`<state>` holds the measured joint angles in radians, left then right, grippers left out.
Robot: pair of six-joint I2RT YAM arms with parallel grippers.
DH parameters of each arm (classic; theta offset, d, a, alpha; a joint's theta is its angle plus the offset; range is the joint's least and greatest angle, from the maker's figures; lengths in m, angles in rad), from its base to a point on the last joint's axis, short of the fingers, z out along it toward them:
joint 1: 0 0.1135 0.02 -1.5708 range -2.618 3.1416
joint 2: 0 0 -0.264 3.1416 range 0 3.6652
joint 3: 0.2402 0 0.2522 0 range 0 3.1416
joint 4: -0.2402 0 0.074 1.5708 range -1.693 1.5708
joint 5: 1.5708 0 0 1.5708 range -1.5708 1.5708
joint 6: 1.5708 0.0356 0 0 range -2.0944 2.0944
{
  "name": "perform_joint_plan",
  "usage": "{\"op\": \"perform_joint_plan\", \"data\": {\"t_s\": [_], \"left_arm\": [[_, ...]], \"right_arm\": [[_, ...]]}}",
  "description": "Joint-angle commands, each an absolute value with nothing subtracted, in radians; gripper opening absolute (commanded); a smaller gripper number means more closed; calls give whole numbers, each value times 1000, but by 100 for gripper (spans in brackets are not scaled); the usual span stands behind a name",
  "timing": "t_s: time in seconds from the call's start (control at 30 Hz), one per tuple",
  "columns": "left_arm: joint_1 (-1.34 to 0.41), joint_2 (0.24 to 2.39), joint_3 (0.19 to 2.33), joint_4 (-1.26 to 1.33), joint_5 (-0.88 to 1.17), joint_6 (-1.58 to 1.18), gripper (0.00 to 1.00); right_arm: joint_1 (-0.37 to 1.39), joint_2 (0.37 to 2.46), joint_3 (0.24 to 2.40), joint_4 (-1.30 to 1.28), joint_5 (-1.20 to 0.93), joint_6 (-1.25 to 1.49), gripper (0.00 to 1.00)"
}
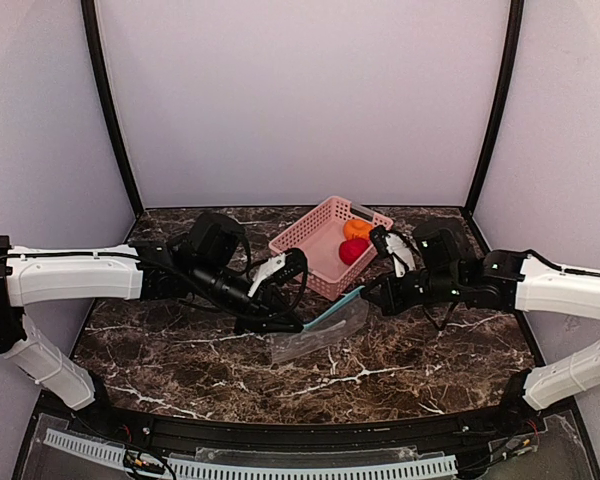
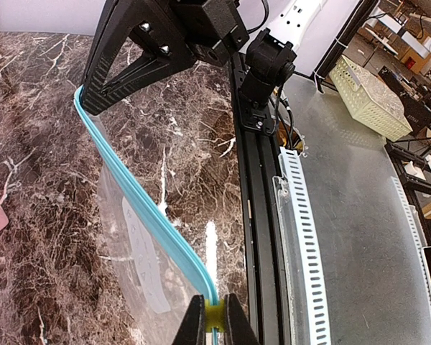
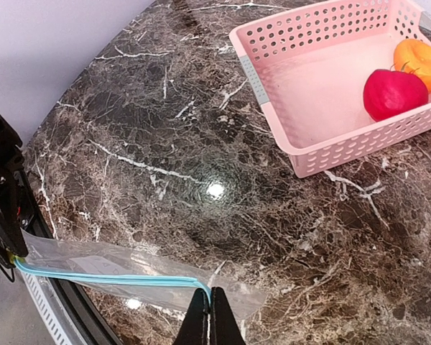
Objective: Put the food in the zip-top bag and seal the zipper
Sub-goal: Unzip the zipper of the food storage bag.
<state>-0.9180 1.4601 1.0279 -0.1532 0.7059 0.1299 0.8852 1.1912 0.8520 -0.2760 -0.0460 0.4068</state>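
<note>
The clear zip-top bag (image 1: 320,338) hangs over the table's middle, stretched between my two grippers. Its teal zipper (image 1: 336,307) runs along the top edge. My left gripper (image 1: 298,322) is shut on one end of the zipper (image 2: 147,219), with a small yellow piece (image 2: 215,318) between its jaws (image 2: 215,321). My right gripper (image 1: 366,292) is shut on the other end (image 3: 210,316) of the zipper (image 3: 108,277). The bag's white label (image 2: 145,262) shows through the plastic. The red food (image 1: 352,251) and the orange food (image 1: 357,228) lie in the pink basket (image 1: 310,232), also in the right wrist view (image 3: 394,93) (image 3: 420,61).
The pink slotted basket (image 3: 266,86) stands at the back centre, just behind the bag. Dark marble table (image 1: 180,350) all round. Black rail and white slotted strip (image 2: 302,215) run along the near edge.
</note>
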Motion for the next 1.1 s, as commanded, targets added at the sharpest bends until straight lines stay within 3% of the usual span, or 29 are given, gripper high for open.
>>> {"op": "perform_joint_plan", "data": {"t_s": [0.0, 1.07], "left_arm": [[-923, 1449, 1040, -237, 762, 148, 1], [-922, 1442, 1041, -249, 745, 155, 1]], "right_arm": [[840, 1164, 832, -296, 49, 427, 0], [790, 1117, 816, -343, 63, 446, 0]]}}
